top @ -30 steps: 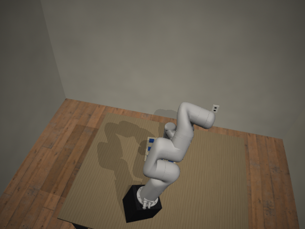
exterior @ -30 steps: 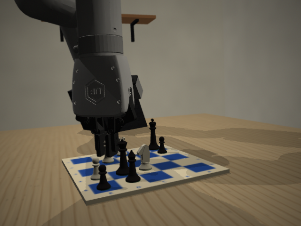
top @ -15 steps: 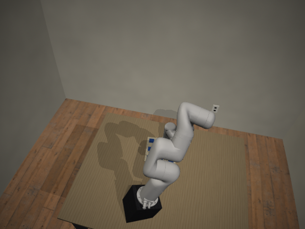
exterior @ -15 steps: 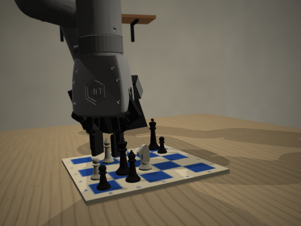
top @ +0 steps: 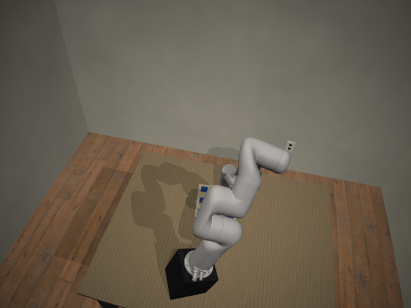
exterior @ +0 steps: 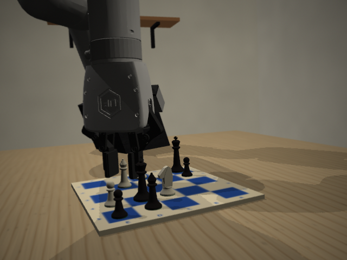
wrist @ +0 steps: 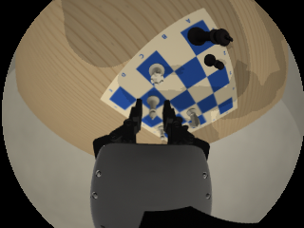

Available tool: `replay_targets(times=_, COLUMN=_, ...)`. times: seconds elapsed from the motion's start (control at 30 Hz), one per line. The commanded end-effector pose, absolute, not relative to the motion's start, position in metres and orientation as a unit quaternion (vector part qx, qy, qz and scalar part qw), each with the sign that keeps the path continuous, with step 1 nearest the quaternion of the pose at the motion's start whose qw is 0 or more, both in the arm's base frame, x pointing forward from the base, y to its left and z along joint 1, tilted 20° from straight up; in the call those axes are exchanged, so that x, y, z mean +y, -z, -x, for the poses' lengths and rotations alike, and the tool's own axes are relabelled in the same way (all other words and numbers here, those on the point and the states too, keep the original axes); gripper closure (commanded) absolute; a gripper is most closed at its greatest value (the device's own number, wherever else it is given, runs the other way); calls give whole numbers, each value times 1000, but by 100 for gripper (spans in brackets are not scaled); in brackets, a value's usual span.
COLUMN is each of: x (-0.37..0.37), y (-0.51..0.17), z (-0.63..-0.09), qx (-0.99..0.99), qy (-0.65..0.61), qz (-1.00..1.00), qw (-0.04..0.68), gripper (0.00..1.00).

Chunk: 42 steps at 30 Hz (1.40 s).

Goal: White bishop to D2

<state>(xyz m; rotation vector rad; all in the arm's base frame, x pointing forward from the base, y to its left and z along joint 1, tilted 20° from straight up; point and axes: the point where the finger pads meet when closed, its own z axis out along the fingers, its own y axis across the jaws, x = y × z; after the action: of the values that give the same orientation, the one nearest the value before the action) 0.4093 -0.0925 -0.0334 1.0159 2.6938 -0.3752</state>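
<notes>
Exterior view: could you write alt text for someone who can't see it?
A dark robot gripper hangs over a blue-and-cream chessboard, its jaws apart either side of an upright white bishop. Black and white pieces stand around it.

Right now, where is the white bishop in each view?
Top: not visible; the arm covers it.
Exterior: bishop left of centre, at the board's far left, between the jaws.
Wrist: bishop at centre, between the jaws.
Shared landmark: the blue-checked board.
</notes>
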Motion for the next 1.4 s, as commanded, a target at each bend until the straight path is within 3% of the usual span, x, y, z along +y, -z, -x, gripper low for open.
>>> replay_targets(times=0.0, x=-88, y=21, z=-409, qx=921, qy=127, qz=-347, qw=120, gripper=63)
replay_targets(times=0.83, x=-64, y=-49, z=-399, qx=921, qy=127, qz=-347, qw=120, gripper=63)
replay_targets(times=0.87, x=-64, y=-49, z=-399, qx=921, qy=127, qz=-347, qw=120, gripper=0)
replay_targets(times=1.37, x=-64, y=-49, z=-399, qx=921, qy=127, qz=-347, qw=120, gripper=0)
